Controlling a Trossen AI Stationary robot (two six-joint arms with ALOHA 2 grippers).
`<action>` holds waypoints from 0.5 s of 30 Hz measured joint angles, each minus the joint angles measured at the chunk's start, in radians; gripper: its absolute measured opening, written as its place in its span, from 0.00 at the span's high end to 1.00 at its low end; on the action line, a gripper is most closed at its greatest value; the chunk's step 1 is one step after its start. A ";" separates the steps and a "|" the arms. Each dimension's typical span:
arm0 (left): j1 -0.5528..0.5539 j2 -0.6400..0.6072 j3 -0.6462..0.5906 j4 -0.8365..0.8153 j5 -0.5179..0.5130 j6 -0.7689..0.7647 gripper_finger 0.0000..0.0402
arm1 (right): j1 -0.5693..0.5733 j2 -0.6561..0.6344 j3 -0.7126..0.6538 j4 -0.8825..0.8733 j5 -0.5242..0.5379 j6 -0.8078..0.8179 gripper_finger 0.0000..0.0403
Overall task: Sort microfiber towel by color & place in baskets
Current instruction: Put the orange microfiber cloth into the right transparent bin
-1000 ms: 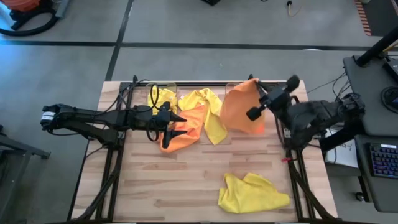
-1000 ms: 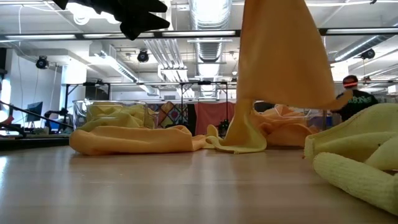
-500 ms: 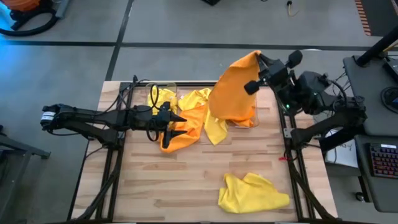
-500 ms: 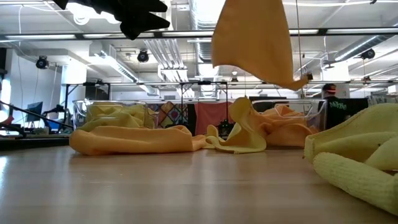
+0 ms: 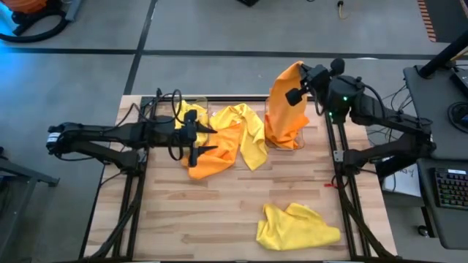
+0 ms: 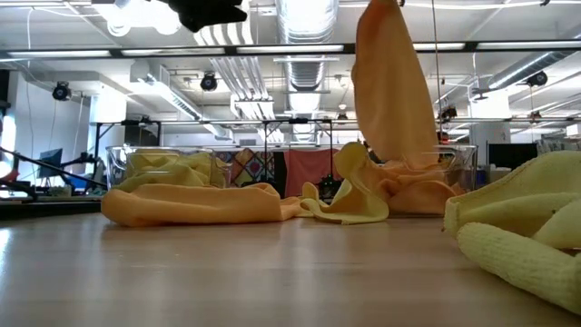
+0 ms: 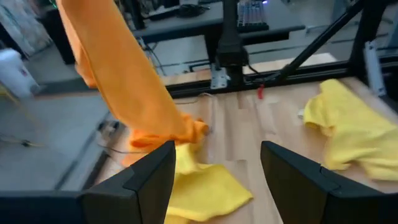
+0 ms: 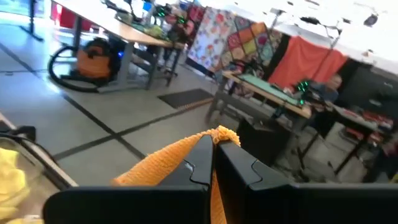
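My right gripper (image 5: 298,75) is over the far right of the table, shut on an orange towel (image 5: 285,109) that hangs down into the right clear basket (image 5: 300,143). In the low view this towel (image 6: 390,91) drops toward the basket (image 6: 461,168), which holds more orange cloth. My left gripper (image 5: 205,140) is open, hovering over another orange towel (image 5: 216,159) lying flat on the table. Beside it a yellow towel (image 5: 250,135) lies spread. The left basket (image 6: 118,168) holds yellow cloth (image 5: 192,114). My right gripper pinches the orange towel's top corner (image 8: 222,133) between its two fingers, coming from the table's right side. The towel hangs below the fingers in a long narrow drape, and its lower end (image 6: 410,177) reaches down into the right basket.
A crumpled yellow towel (image 5: 296,225) lies at the near right of the table and fills the right side of the low view (image 6: 517,227). Bare wood (image 5: 197,212) stretches across the near left. Both baskets stand along the far edge.
My right gripper has moved toward the far edge, carrying the orange towel. The towel's lower end was already clear of the table, and now hangs down into the right basket. My left gripper has risen a little.
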 joint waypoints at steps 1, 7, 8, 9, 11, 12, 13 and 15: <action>0.011 -0.005 0.006 -0.004 0.000 0.024 0.45 | -0.019 -0.007 -0.015 0.005 -0.033 0.014 0.98; 0.078 -0.050 0.019 -0.002 0.000 0.078 0.45 | -0.097 -0.043 -0.124 0.176 -0.345 0.105 0.98; 0.083 -0.058 0.017 -0.002 0.000 0.067 0.45 | -0.097 -0.050 -0.146 0.200 -0.369 0.113 0.98; 0.085 -0.065 0.012 -0.001 -0.001 0.051 0.45 | -0.097 -0.058 -0.169 0.220 -0.379 0.122 0.98; 0.085 -0.079 0.002 -0.004 0.002 0.023 0.45 | -0.097 -0.081 -0.216 0.220 -0.374 0.129 0.98; 0.084 -0.085 -0.004 -0.007 0.003 0.010 0.45 | -0.097 -0.096 -0.241 0.214 -0.371 0.141 0.98; 0.084 -0.092 -0.010 -0.013 0.004 -0.005 0.45 | -0.097 -0.114 -0.271 0.213 -0.366 0.159 0.98; 0.084 -0.110 -0.018 -0.028 0.004 -0.035 0.45 | -0.098 -0.158 -0.332 0.209 -0.349 0.190 0.98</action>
